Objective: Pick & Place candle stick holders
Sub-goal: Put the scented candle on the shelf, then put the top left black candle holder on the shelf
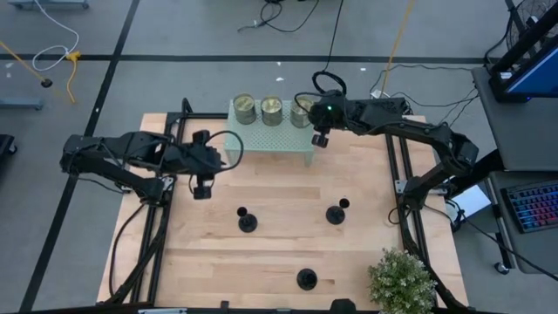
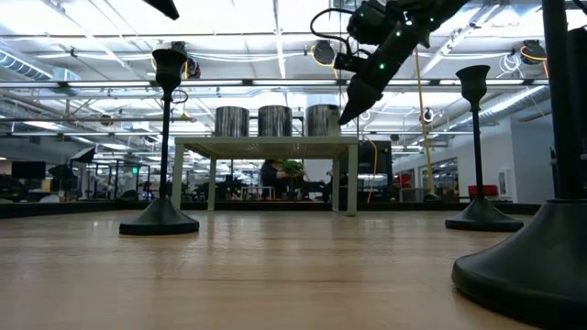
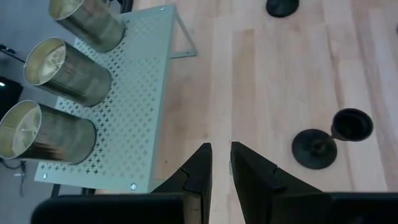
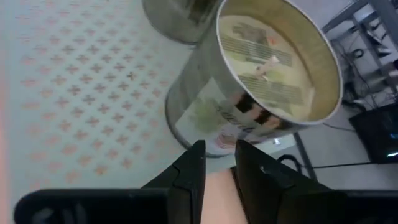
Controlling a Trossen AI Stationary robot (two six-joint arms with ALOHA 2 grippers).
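Three candle stick holders (image 1: 248, 220): upright on bare table (image 1: 261, 262), on the plant (image 1: 401, 281) side of the perforated shelf (image 1: 272, 139).
Nearer tool: left gripper (image 1: 202, 190), fingers slightly parted, empty.
Right gripper (image 1: 320, 139): at shelf edge beside tins (image 1: 272, 110), narrow gap, empty.

The counter (image 1: 261, 253) is seen at a slant from above in the high view and level from its near edge in the low view. The perforated shelf (image 3: 134, 93) is viewed closely by both wrist cameras.
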